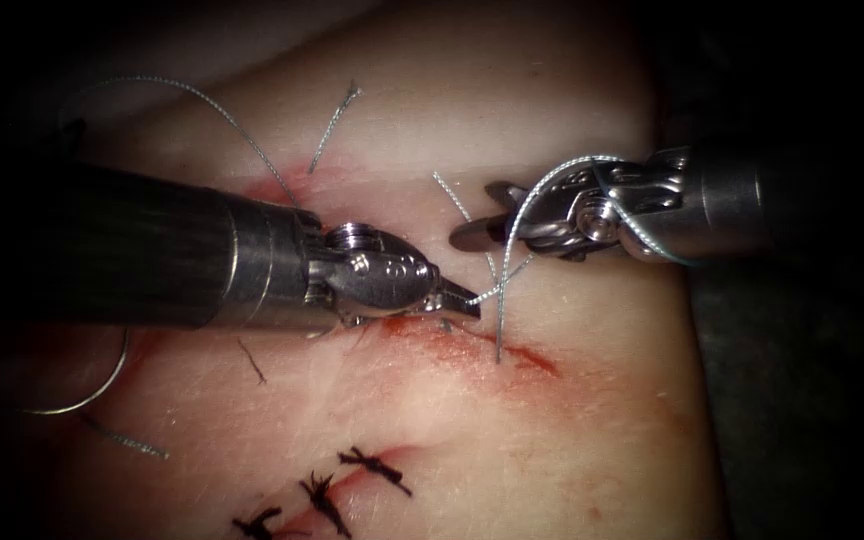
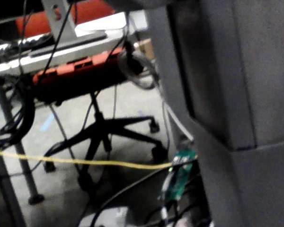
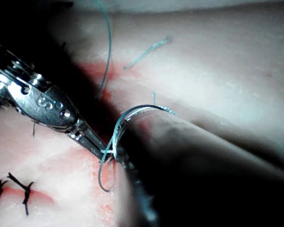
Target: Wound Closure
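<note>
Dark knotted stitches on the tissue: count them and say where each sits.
3, in a row along the closed lower cut in the endoscope view: one stitch furthest right, a middle stitch, and a third stitch at the frame's bottom edge. More may lie beyond that edge.

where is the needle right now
In the endoscope view the needle lies loose on the tissue, far left of the cut, below the left tool's shaft.

- Left tool (image 1: 452,297): dark, smooth, round shaft; polished steel collar at its front end at 3 o'clock; rounded steel wrist housing with a round pivot cap and small pin holes; two short, tapered jaws.
- Right tool (image 1: 482,225): dark shaft with steel collar; open-frame steel wrist with a round pulley and pin; darker, blunt jaws.
- Stamped marking on the left tool housing, illegible.
</note>
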Robot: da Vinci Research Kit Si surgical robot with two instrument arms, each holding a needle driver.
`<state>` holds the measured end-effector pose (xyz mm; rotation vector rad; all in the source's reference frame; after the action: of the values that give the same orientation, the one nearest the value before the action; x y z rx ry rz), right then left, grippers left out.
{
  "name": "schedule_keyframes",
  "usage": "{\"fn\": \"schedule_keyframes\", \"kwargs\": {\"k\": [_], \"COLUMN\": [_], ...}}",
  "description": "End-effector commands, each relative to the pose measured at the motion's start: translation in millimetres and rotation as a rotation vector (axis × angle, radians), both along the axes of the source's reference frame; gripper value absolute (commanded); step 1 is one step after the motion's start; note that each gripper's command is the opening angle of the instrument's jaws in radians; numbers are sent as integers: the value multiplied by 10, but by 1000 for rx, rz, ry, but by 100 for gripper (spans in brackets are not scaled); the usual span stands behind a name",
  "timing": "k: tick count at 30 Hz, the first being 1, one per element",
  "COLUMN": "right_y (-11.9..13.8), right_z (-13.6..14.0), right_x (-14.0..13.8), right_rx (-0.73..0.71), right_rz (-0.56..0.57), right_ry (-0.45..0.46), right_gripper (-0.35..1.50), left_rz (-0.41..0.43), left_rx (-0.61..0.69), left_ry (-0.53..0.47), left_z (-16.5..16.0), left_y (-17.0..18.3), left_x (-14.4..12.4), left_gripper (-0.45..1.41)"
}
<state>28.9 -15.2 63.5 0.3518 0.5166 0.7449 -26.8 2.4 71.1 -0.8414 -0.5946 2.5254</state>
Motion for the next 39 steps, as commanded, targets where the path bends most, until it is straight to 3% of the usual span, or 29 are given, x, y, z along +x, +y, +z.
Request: {"fn": "schedule_keyframes", "kwargs": {"k": [1, 6, 8, 9, 14, 18, 19, 21, 22, 26, 28, 31, 39], "right_y": [1, 5, 7, 7, 8, 4, 4, 1, 0, -4, -5, -5, -1], "right_z": [3, 6, 7, 7, 3, -5, -4, 0, 2, 9, 14, 19, 28], "right_x": [15, 27, 28, 28, 20, 13, 14, 16, 17, 21, 21, 20, 20], "right_rx": [5, 34, 51, 59, 32, 18, 20, 15, 13, 11, 7, 6, 20], "right_rz": [-6, -15, -18, -13, 18, 52, 56, 57, 57, 68, 68, 72, 97], "right_ry": [6, 15, 20, 19, -7, -22, -23, -25, -26, -30, -32, -33, -51], "right_gripper": [44, -1, -33, -35, -35, -35, -18, 32, 42, 49, 61, 64, 34], "left_rz": [1, 2, 2, 2, 13, 13, 14, 13, 12, 5, 1, -1, -1], "left_rx": [0, 0, 0, 0, 11, 8, 9, 9, 9, 9, 6, 6, 9], "left_ry": [-1, -1, -1, -1, 11, 80, 80, 80, 81, 85, 87, 88, 88], "left_z": [6, 6, 6, 6, 9, 16, 17, 17, 16, 13, 12, 11, 11], "left_y": [-1, -1, -1, -1, 3, 15, 16, 17, 16, 11, 10, 8, 8], "left_x": [-4, -4, -4, -4, 6, 31, 32, 31, 30, 23, 20, 18, 16], "left_gripper": [-45, -45, -45, -45, -45, -45, -45, -45, -45, -45, -45, -45, -45]}}
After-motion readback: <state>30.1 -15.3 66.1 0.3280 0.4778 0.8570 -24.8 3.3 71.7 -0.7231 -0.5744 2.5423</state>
